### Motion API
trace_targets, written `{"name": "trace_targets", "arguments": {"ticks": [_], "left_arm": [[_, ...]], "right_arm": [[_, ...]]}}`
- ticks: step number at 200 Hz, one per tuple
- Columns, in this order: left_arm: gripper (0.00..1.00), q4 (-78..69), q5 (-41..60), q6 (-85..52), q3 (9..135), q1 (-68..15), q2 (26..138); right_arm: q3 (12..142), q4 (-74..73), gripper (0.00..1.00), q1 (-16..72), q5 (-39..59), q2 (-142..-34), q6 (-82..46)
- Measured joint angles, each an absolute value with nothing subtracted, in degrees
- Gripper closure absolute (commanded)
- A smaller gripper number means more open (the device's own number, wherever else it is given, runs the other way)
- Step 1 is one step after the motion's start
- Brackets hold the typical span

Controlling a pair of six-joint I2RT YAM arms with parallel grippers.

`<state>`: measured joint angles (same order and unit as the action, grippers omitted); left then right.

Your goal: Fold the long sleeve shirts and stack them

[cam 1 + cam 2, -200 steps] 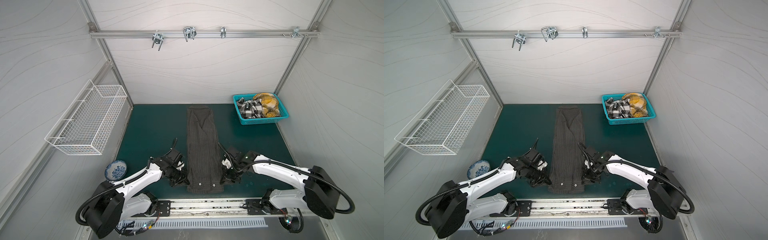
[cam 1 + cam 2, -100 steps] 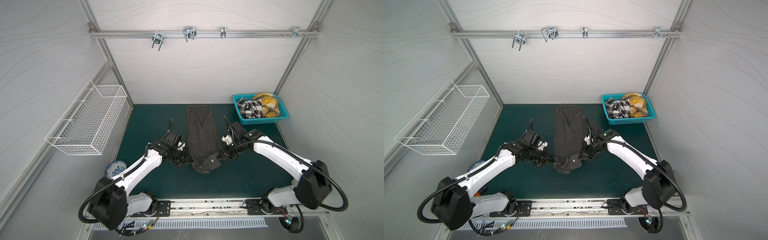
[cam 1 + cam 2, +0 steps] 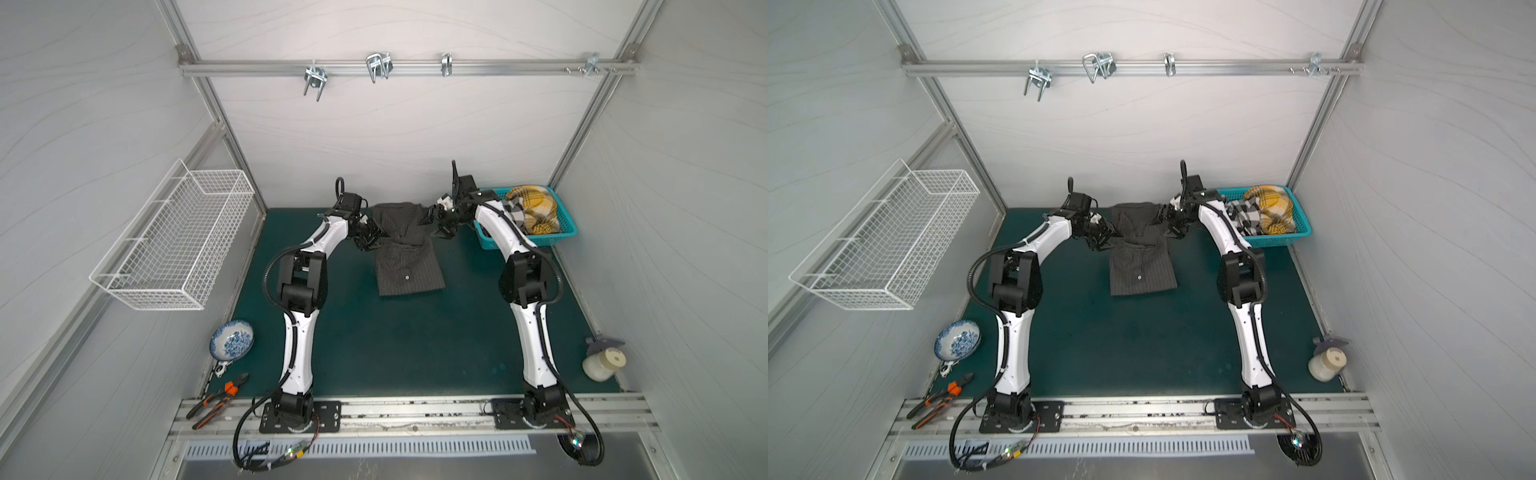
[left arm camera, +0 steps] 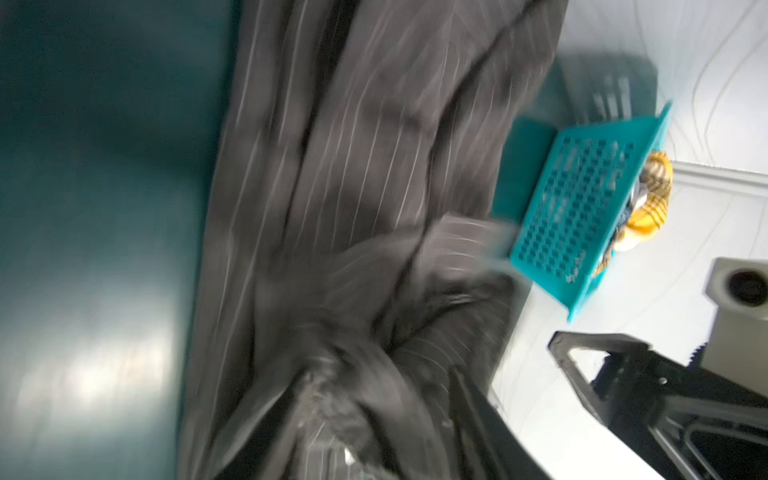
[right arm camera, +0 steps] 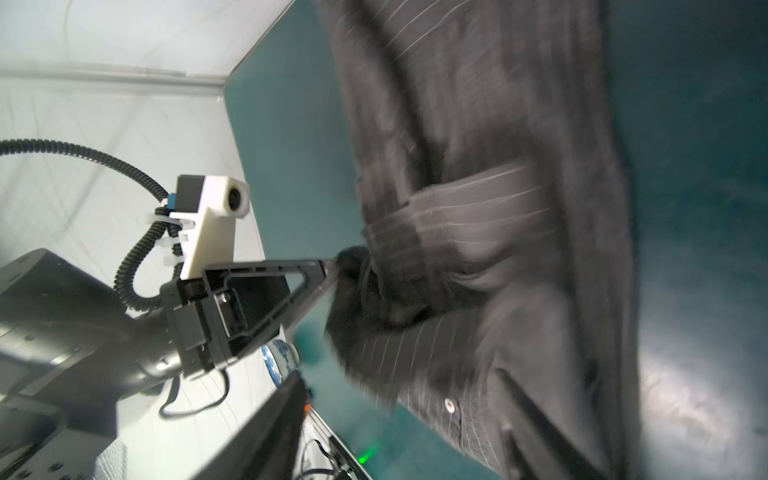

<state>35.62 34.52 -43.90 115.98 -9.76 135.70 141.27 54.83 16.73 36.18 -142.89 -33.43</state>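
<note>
Shows the charcoal pinstriped shirt (image 3: pixel 409 270) lying on the green mat (image 3: pixel 395 345), off to the left-arm side of the teal basket (image 3: pixel 552 238) and not touching it. Shows it doubled over itself, with one pale button (image 3: pixel 406 276) facing up on the top layer. Runs from level with the basket's middle to well past its front wall.

Finds the right gripper (image 3: pixel 436 226) between the basket and the shirt, at the cloth's edge, jaws spread with nothing pinched. Shows both its fingers (image 5: pixel 274 432) standing wide in the right wrist view, the striped cloth lying beyond them.

Places the left gripper (image 3: pixel 371 240) on the side of the shirt away from the basket, also at the cloth's edge. Shows its fingers (image 4: pixel 473 419) parted in the blurred left wrist view, one lying against a bunched fold and neither clamped on it.

Shows the black-and-white plaid shirt (image 3: pixel 1246 214) and the yellow plaid shirt (image 3: pixel 1273 203) heaped together inside the basket.
</note>
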Motion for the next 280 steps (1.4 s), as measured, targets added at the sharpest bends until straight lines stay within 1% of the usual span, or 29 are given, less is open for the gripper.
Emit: {"name": "trace_targets", "arguments": {"ticks": [10,18,31,41,55,59,68,76,84,96,105,110,126,146,163,176,195,210,229,247,263,280], "left_arm": [[0.36,35.90,34.76,-44.64,116.31,-8.88,136.75],[0.36,36.95,34.81,-44.82,115.85,-8.45,136.51],[0.39,37.08,34.48,-44.75,113.14,-7.77,133.78],[0.43,35.79,33.56,-44.73,106.91,-7.64,128.42],[0.52,35.00,31.59,-44.69,95.55,-8.95,117.89],[0.55,34.98,31.16,-45.01,92.51,-9.87,114.56],[0.64,34.89,30.13,-44.66,87.39,-12.27,108.66],[0.75,34.85,29.87,-44.12,84.73,-15.00,105.14],[0.80,34.28,29.87,-44.23,83.55,-17.41,103.88],[0.86,32.93,30.83,-43.79,82.85,-20.16,104.88],[0.88,32.12,31.27,-43.79,82.67,-20.95,107.53],[0.89,32.01,31.46,-43.62,82.67,-20.97,109.14],[0.90,32.18,31.40,-43.22,82.67,-20.16,115.20],[0.87,33.52,31.05,-42.65,82.59,-19.40,120.31],[0.86,33.41,32.16,-42.44,82.08,-18.81,120.46],[0.84,32.36,32.42,-42.26,79.72,-19.03,119.22],[0.82,30.83,32.91,-41.71,72.69,-20.34,114.63],[0.82,29.82,33.32,-41.71,65.25,-22.44,109.51],[0.79,28.56,33.74,-43.00,53.43,-26.48,100.38],[0.77,29.80,33.87,-45.43,45.06,-29.89,91.33],[0.75,32.69,33.32,-46.87,43.72,-30.41,85.93],[0.77,34.76,31.68,-46.87,48.16,-29.32,84.38]], "right_arm": [[141.01,55.75,0.22,15.94,36.29,-143.44,-32.40],[138.26,55.99,0.23,15.42,36.03,-142.37,-31.40],[128.75,54.68,0.24,14.72,34.96,-137.27,-30.13],[119.35,53.43,0.27,14.68,34.09,-131.59,-29.78],[108.18,51.70,0.38,15.66,32.62,-123.70,-29.56],[105.58,51.33,0.44,16.14,32.27,-121.58,-29.36],[100.92,49.60,0.53,17.28,32.23,-117.86,-29.76],[98.59,48.56,0.59,18.20,32.34,-115.98,-30.13],[97.49,47.31,0.63,19.09,32.40,-115.42,-29.95],[97.23,45.28,0.70,20.36,32.40,-116.38,-30.04],[97.49,43.94,0.74,20.86,32.64,-118.24,-30.06],[97.84,43.33,0.74,20.99,32.86,-119.66,-30.11],[98.39,41.87,0.75,21.06,33.01,-124.07,-30.00],[97.23,41.56,0.77,21.43,31.99,-127.35,-30.11],[93.51,40.82,0.77,22.24,31.73,-127.00,-30.55],[88.68,38.79,0.78,23.33,32.25,-124.49,-31.59],[79.50,36.71,0.78,26.00,31.83,-118.45,-33.58],[71.44,36.29,0.78,29.74,31.48,-112.97,-35.33],[62.46,36.32,0.76,35.18,30.28,-105.75,-38.20],[57.17,37.32,0.73,38.94,29.23,-100.07,-40.23],[56.14,39.13,0.71,39.64,27.57,-96.20,-41.15],[57.67,40.51,0.71,39.09,25.08,-93.01,-41.10]]}}
